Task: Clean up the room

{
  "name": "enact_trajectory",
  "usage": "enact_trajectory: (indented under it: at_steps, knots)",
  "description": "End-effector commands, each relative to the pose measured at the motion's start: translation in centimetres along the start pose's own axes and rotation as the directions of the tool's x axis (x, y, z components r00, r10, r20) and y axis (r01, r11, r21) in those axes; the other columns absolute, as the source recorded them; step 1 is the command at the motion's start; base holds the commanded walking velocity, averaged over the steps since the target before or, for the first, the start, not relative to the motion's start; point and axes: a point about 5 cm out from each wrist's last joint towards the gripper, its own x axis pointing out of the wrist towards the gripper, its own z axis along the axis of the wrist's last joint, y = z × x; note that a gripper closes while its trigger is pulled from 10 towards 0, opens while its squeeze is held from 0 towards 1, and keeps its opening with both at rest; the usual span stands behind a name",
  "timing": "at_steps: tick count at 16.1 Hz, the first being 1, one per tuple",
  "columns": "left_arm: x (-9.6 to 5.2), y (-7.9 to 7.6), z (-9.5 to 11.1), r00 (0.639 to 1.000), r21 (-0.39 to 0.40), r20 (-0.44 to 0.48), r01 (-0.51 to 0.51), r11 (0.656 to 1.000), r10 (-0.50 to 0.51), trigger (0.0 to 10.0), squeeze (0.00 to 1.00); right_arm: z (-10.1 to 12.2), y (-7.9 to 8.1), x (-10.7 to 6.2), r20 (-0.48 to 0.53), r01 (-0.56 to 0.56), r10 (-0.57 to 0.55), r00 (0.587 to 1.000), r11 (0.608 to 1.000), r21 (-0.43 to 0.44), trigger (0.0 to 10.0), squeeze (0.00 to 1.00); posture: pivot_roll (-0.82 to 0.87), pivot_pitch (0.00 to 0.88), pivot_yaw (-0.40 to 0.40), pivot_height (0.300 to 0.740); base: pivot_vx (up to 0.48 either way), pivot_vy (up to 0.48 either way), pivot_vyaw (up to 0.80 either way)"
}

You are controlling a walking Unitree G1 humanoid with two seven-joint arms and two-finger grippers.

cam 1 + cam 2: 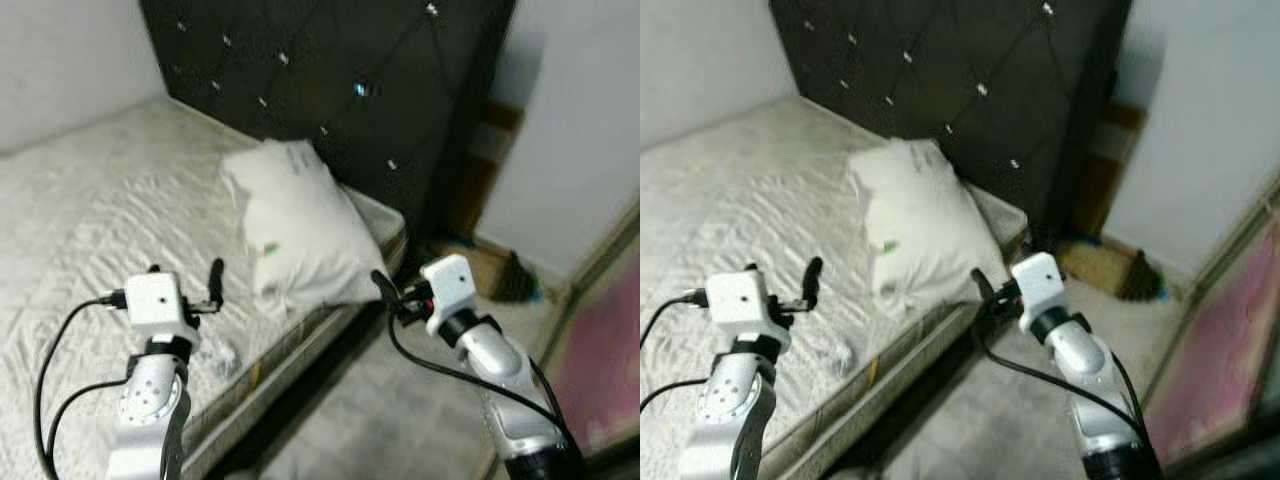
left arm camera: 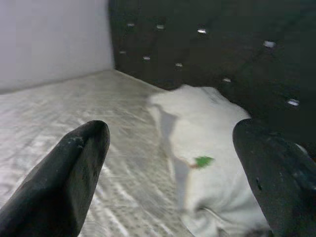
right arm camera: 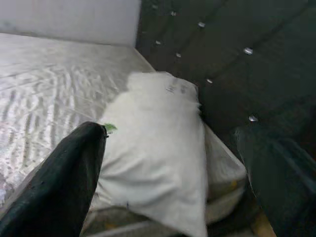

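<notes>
Pillow [image 1: 300, 235]: white, plump, creased, with a small green tag on the side facing the camera. It sits at the centre of the head-camera frame, at the right head-end corner of the bed [image 1: 90, 200], its upper end leaning toward the dark headboard [image 1: 340, 70]. Its lower edge overhangs the mattress edge slightly.

Bed: bare mattress with a pale quilted surface, occupying the left half of the frame. The headboard is black, button-tufted with shiny studs, and spans the upper centre. A small crumpled clear wrapper [image 1: 220, 352] lies on the mattress at lower left centre, near the mattress edge.

Left gripper [image 1: 185, 280]: raised above the mattress at lower left, short of the pillow and not touching it. In the left wrist view the two black fingers [image 2: 74, 168] stand well apart with the pillow visible between them; jaws spread, holding nothing.

Right gripper [image 1: 385, 285]: at lower right centre, just beside the pillow's lower right corner, over the bed's edge. In the right wrist view the fingers [image 3: 64, 182] are wide apart with the pillow between them; jaws spread, nothing held. Contact with the pillow cannot be determined.

Floor [image 1: 400, 420]: grey, lower centre. A dark object [image 1: 515, 280] and a brown item lie by the wall at right; blurred, not identifiable
</notes>
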Motion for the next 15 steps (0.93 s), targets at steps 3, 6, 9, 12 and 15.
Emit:
enact_trajectory:
  at_steps: [3, 6, 9, 12, 15]
  knots:
    - [0.4, 0.8, -0.5, 0.995, 0.001, -0.068, -0.074, 0.997, 0.074, 10.0, 0.00, 0.7, 0.4, 0.7, 0.022, -0.040, 0.040, 0.999, 0.999, -0.015, 10.0, 0.00, -0.02, 0.000, -0.014, 0.740, 0.000, 0.000, 0.80]
    - [0.8, 1.0, 0.4, 0.997, 0.016, -0.036, -0.072, 0.997, 0.073, 10.0, 0.00, 0.9, -0.2, 1.0, -0.004, -0.030, 0.030, 1.000, 0.999, 0.032, 10.0, 0.00, 0.00, 0.000, -0.007, 0.740, 0.000, 0.000, 0.79]
    - [0.7, 0.7, 0.8, 0.998, 0.042, -0.033, -0.060, 0.997, 0.061, 10.0, 0.00, 0.3, -0.8, 1.4, -0.063, 0.017, -0.012, 0.998, 0.997, 0.069, 10.0, 0.00, -0.01, 0.000, 0.000, 0.740, 0.000, 0.000, 0.79]
    - [0.2, 0.8, 0.3, 0.997, 0.048, -0.052, -0.050, 0.998, 0.052, 10.0, 0.00, 0.5, 0.0, 1.6, -0.077, 0.009, -0.005, 0.997, 0.999, 0.050, 10.0, 0.00, -0.01, 0.000, 0.016, 0.740, 0.000, 0.000, 0.77]
    - [-0.2, 1.0, 0.1, 0.997, 0.063, -0.042, -0.059, 0.996, 0.062, 10.0, 0.00, -0.1, 0.5, 1.1, -0.095, 0.067, -0.059, 0.994, 0.994, 0.086, 10.0, 0.00, 0.00, 0.000, 0.008, 0.740, 0.000, 0.000, 0.72]
